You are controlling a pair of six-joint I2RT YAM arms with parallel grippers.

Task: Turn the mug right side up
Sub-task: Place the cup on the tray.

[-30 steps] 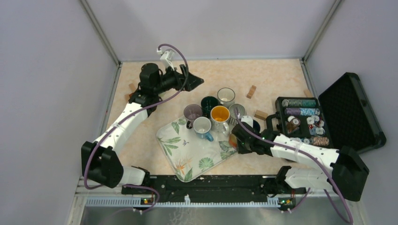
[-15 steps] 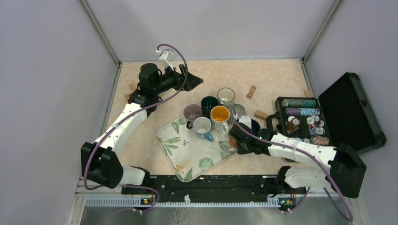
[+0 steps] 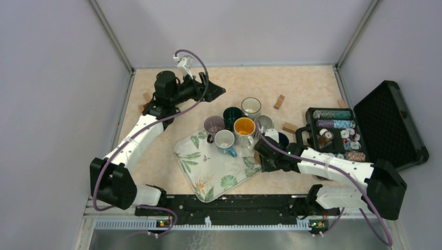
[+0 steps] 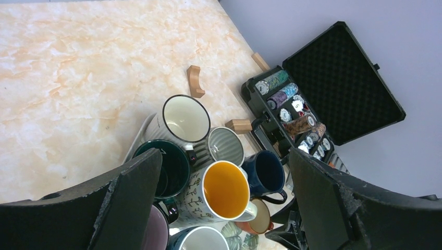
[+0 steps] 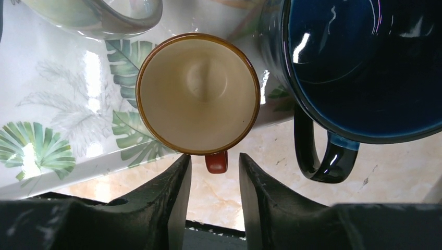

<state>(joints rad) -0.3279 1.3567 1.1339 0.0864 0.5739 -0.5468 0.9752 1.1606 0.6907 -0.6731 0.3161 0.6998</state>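
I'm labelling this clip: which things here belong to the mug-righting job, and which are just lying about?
Job: brown mug, right gripper.
Lying about: blue mug, other mugs, tray, chip case, wooden blocks.

My left gripper point(image 4: 224, 156) hangs above the mug cluster, fingers point(image 4: 130, 200) spread wide at both frame edges. Mouths up below: white enamel mug point(image 4: 183, 119), dark green mug point(image 4: 171, 167), grey ribbed mug point(image 4: 225, 146), yellow-lined mug point(image 4: 224, 189), navy mug point(image 4: 266, 171), small brown mug point(image 4: 259, 216) just beside it. Wooden blocks point(image 4: 195, 80) on the marble table point(image 4: 78, 62). Open black case point(image 4: 341, 83) with chips at right.
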